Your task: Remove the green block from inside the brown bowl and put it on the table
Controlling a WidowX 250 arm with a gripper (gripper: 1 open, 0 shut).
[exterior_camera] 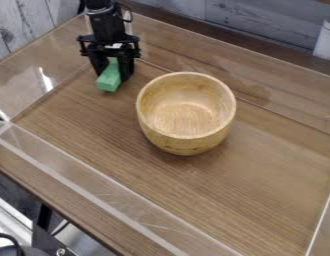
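The green block (110, 78) hangs tilted just above the table (248, 190) at the back left, outside the bowl. My black gripper (110, 66) comes down from above and is shut on the block's upper end, with a finger on each side. The block's lower end is at or just over the tabletop; I cannot tell whether it touches. To the right and nearer the front stands the brown bowl (148, 118), round and light tan, with nothing inside it.
Low clear acrylic walls (74, 180) border the tabletop at the front and left. Grey planks (248, 15) run behind the far edge. Black cables and a stand (21, 240) show below the front left corner.
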